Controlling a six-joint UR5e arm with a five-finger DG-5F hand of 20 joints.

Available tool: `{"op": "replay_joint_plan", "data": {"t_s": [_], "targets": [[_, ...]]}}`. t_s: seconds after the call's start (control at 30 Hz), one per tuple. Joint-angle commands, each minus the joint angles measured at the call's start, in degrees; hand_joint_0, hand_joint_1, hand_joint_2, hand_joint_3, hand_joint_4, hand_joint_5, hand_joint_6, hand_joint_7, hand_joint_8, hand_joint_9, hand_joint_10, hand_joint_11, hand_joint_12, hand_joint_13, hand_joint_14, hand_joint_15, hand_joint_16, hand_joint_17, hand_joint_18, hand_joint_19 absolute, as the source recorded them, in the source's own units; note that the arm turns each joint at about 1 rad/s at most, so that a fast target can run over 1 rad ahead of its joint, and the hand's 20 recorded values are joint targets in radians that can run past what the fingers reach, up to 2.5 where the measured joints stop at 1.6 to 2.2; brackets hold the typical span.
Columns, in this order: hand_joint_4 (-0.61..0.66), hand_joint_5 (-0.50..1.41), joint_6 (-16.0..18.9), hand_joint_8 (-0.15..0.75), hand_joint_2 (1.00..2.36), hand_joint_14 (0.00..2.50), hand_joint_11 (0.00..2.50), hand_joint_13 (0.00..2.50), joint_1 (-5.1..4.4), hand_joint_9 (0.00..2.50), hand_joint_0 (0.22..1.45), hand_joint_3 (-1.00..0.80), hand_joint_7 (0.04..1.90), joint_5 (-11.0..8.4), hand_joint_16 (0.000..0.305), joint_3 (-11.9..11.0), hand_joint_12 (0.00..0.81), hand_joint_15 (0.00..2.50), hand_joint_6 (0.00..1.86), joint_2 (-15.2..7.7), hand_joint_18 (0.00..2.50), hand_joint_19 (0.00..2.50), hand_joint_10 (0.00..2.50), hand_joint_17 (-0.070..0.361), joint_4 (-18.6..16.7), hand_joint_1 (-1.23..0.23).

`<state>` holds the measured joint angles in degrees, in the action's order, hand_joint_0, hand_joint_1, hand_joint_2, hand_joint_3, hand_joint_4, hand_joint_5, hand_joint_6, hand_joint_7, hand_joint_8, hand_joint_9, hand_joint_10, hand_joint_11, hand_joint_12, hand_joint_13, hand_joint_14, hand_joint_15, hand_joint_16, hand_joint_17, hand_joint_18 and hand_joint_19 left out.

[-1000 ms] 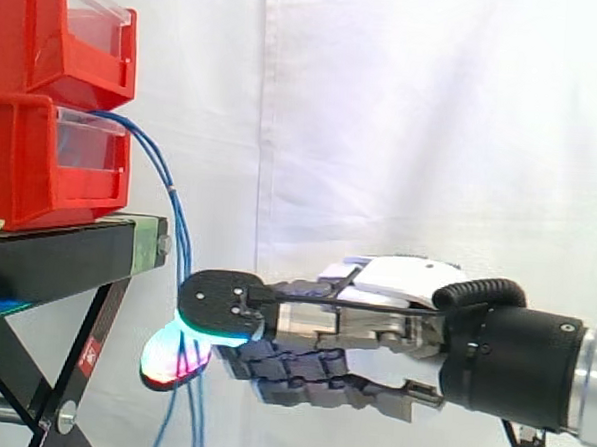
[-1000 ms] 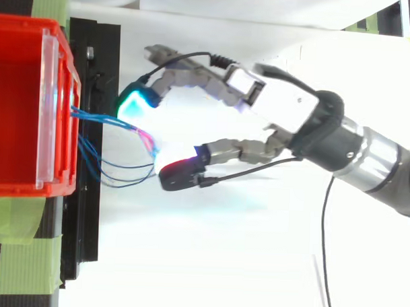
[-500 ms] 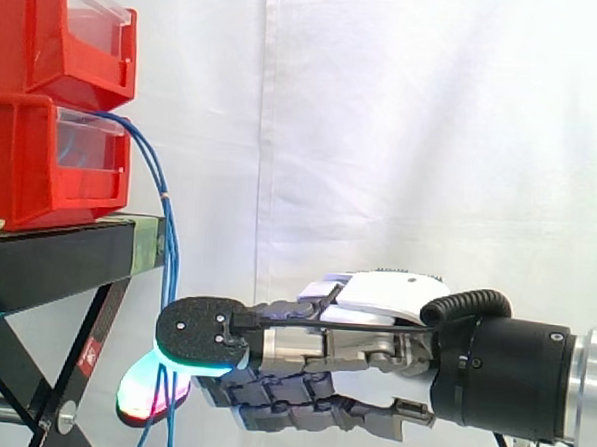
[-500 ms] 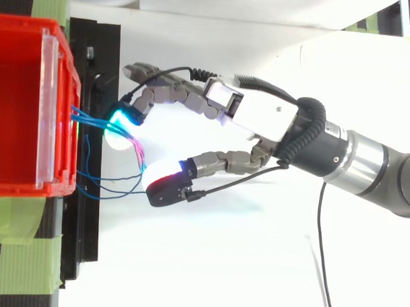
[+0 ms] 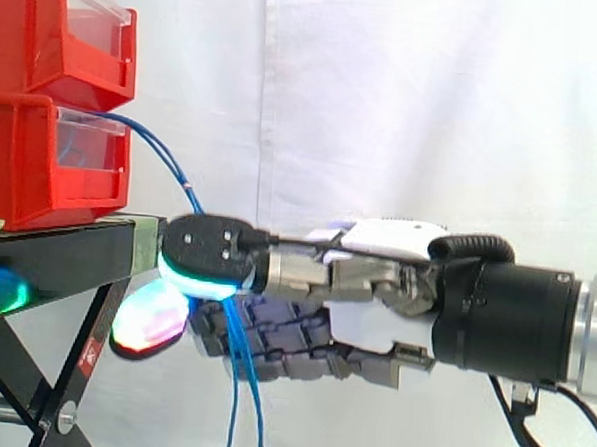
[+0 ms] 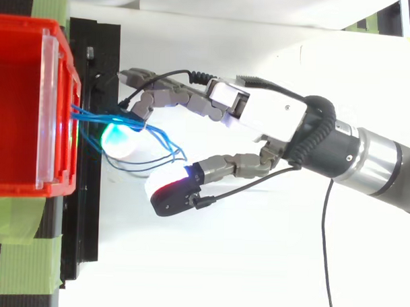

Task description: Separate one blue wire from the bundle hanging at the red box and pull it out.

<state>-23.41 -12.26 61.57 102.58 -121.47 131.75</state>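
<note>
Thin blue wires (image 5: 158,155) leave the lower red bin (image 5: 41,160) and slant down to the right, off the stand. They pass behind my hand's black thumb pad and drop out below it as two strands (image 5: 238,391). My hand (image 5: 364,307) reaches in from the right, level with the stand top, its fingers curled round the wires, with glowing fingertips (image 5: 149,316) just beside the stand leg. In the top view the wires (image 6: 92,114) run from the bin (image 6: 18,106) over the tip of a curled finger of the hand (image 6: 274,115) and loop (image 6: 173,151) between fingers and thumb.
An upper red bin (image 5: 58,31) sits stacked on the lower one. Both rest on the black stand (image 5: 56,256), whose slanted legs (image 5: 81,362) run down beside the fingertips. Green tape (image 6: 19,261) marks the stand. A white curtain (image 5: 434,120) hangs behind.
My hand rose from below the stand top to level with it. The wires, which hung close along the stand, now slant outward to the right, and their loops sit farther from the bin.
</note>
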Motion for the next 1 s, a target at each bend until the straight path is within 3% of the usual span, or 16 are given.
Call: {"op": "replay_joint_plan", "data": {"t_s": [0.0, 0.13, 0.27, 0.6, 0.8, 0.97], "targets": [[0.25, -0.25, -0.14, 0.264, 1.0, 0.0, 0.0, 0.0, 0.04, 0.0, 0.52, -0.5, 0.9, -0.13, 0.065, -0.01, 0.349, 0.05, 0.5, 2.02, 0.0, 0.07, 0.0, 0.145, 1.14, -0.62], [0.25, -0.25, -0.05, 0.265, 1.0, 0.0, 0.0, 0.0, 0.13, 0.0, 0.51, -0.5, 0.9, 0.05, 0.065, 0.08, 0.35, 0.05, 0.5, 5.1, 0.0, 0.07, 0.0, 0.145, 6.32, -0.62], [0.25, -0.25, 0.12, 0.266, 1.0, 0.0, 0.0, 0.0, 0.31, 0.0, 0.51, -0.5, 0.9, 0.13, 0.065, -0.01, 0.354, 0.06, 0.5, 5.98, 0.0, 0.08, 0.0, 0.145, 8.61, -0.62], [0.27, -0.24, 1.35, 0.274, 1.0, 0.0, 0.0, 0.0, 0.48, 0.02, 0.52, -0.5, 0.92, 0.13, 0.064, -0.01, 0.358, 0.05, 0.5, 6.5, 0.0, 0.1, 0.0, 0.145, 8.87, -0.62], [0.29, -0.23, 1.35, 0.274, 1.0, 0.0, 0.0, 0.0, 1.1, 0.04, 0.54, -0.5, 0.95, 0.13, 0.063, -2.65, 0.356, 0.05, 0.5, 6.42, 0.0, 0.1, 0.0, 0.142, 9.14, -0.64], [0.29, -0.22, 1.09, 0.274, 1.0, 0.0, 0.0, 0.0, 1.45, 0.07, 0.56, -0.5, 1.03, 0.13, 0.062, -2.65, 0.352, 0.05, 0.5, 6.42, 0.0, 0.1, 0.0, 0.139, 7.99, -0.67]]}}
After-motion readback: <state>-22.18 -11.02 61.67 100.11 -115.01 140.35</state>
